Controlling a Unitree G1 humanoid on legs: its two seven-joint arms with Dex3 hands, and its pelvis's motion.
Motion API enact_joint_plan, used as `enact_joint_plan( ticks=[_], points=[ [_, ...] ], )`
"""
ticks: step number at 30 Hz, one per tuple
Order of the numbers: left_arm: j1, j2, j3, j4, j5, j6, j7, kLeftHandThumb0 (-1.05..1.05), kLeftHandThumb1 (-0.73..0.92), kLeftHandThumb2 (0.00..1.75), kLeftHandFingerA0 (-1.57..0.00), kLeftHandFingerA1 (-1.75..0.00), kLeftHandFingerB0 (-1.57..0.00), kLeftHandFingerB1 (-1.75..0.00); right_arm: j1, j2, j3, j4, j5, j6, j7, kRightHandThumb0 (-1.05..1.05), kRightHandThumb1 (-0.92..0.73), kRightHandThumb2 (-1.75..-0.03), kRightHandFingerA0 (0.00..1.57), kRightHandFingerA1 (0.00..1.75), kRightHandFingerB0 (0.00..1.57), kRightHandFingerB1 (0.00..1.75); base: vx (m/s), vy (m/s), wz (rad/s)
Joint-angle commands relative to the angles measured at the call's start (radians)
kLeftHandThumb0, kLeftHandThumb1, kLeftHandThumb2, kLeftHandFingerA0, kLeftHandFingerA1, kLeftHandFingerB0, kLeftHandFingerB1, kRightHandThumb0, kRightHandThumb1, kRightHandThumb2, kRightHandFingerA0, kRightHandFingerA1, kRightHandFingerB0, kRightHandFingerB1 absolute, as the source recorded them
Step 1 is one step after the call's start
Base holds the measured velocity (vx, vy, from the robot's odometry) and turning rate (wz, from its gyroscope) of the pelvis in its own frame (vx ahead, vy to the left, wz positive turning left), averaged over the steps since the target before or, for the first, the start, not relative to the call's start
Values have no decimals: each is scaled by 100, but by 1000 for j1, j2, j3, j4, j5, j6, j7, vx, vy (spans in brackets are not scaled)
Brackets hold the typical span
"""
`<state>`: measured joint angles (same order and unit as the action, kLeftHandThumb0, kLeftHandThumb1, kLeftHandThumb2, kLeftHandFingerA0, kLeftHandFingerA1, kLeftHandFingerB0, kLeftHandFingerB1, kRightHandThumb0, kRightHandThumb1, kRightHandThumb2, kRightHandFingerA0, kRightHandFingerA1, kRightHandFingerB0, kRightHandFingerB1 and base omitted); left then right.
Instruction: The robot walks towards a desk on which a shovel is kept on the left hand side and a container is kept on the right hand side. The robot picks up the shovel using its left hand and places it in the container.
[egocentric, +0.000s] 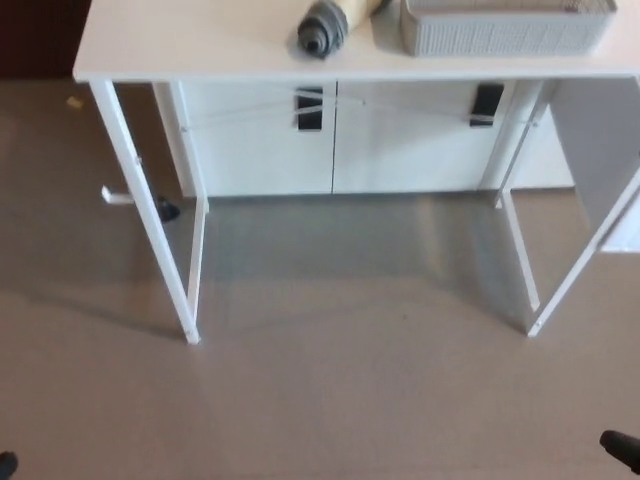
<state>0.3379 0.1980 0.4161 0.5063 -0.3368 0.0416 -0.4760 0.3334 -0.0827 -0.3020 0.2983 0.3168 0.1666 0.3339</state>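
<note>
At the bottom corners of the frame: only dark tips of the robot showed, one at the lower left and one at the lower right; what these parts were could not be told.
Left hand: not identifiable in this view; finger spread could not be determined.
Right hand: likewise not identifiable; finger spread could not be determined.
Shovel (325, 28): lay on the desk top at the upper centre of the frame, just left of the container; only a dark rounded handle end and a tan stub were visible, the rest cut off by the top edge.
Shovel long axis: ran from the dark end at lower left up toward the upper right, out of frame.
Direction from the robot: the shovel was far up-frame from both bottom corners, well apart from either; nearest arm could not be judged, though the task assigns the left.
Container (505, 32): a grey woven basket at the upper right, standing on the desk; its interior was not visible, so contents could not be stated.
Desk (180, 45): white top across the upper frame, white legs reaching the floor (330, 400).
Step in hand: judged to be the approach; grasp not yet begun.
</note>
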Motion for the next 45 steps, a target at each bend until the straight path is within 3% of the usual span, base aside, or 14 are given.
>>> enact_joint_plan(
  ticks=[1,6,7,16,19,22,23,28,29,33,35,41,42,45],
  points=[
    [16,7,9,11,-16,-18,-9,-37,58,70,-33,-41,-34,-39,7,-9,-2,17,-7,-34,-2,-10,-44,-51,64,64,58,57,80,60,8],
    [21,6,5,19,-6,-40,-8,-29,64,58,-34,-34,-35,-31,18,-1,-4,7,9,-29,2,-8,-43,-52,61,64,56,58,121,-18,5],
    [34,8,-1,12,2,-48,-12,-37,58,70,-32,-41,-31,-37,29,-3,-1,4,3,-28,1,-11,-44,-51,63,64,55,56,-5,-112,3],
    [78,-23,-37,-75,20,-46,20,-30,61,58,-38,-35,-36,-32,36,-8,11,1,-3,-31,3,-11,-43,-52,60,61,52,53,119,-82,1],
    [84,-25,-51,-64,37,-79,13,-37,59,70,-33,-40,-34,-39,35,-6,10,7,-2,-29,-2,-11,-42,-52,63,62,54,54,169,9,-6],
    [89,-33,-51,-78,31,-70,22,-37,60,70,-34,-40,-34,-38,39,-2,11,2,2,-21,-4,-9,-42,-52,64,62,53,53,196,87,-14],
    [88,-36,-52,-80,33,-71,28,-30,63,59,-38,-34,-37,-32,38,-4,13,4,0,-24,-2,-10,-42,-52,62,61,51,52,249,135,-16],
    [67,-63,-41,-121,8,-42,62,-36,59,70,-34,-40,-34,-38,28,-6,21,7,-8,-21,-11,-10,-44,-52,66,62,51,52,353,210,-11],
    [72,-73,-45,-155,15,-34,84,-30,63,59,-39,-35,-38,-33,29,-1,22,4,-4,-22,-10,-10,-43,-52,65,62,51,53,268,148,13],
    [87,-100,-46,-224,-2,5,100,-30,63,59,-37,-34,-41,-33,32,12,19,15,5,-38,-2,-9,-43,-52,62,63,52,55,285,87,5],
    [101,-99,-51,-212,12,-4,95,-37,59,70,-33,-40,-33,-38,45,12,24,3,-6,-39,-8,-11,-44,-51,63,63,54,55,287,5,12],
    [97,-63,-66,-163,40,-24,85,-35,59,69,-37,-40,-38,-39,39,5,26,-5,-5,-27,-5,-11,-45,-51,64,63,51,54,363,-156,26],
    [102,-64,-69,-175,39,-14,90,-29,61,59,-42,-35,-41,-33,39,7,26,-2,-2,-29,-5,-10,-45,-52,65,63,52,54,419,-366,62],
    [125,-60,-88,-194,44,0,86,-35,58,69,-38,-40,-39,-39,40,13,20,10,9,-35,3,-8,-44,-52,63,64,54,56,363,-289,14]
  ],
)
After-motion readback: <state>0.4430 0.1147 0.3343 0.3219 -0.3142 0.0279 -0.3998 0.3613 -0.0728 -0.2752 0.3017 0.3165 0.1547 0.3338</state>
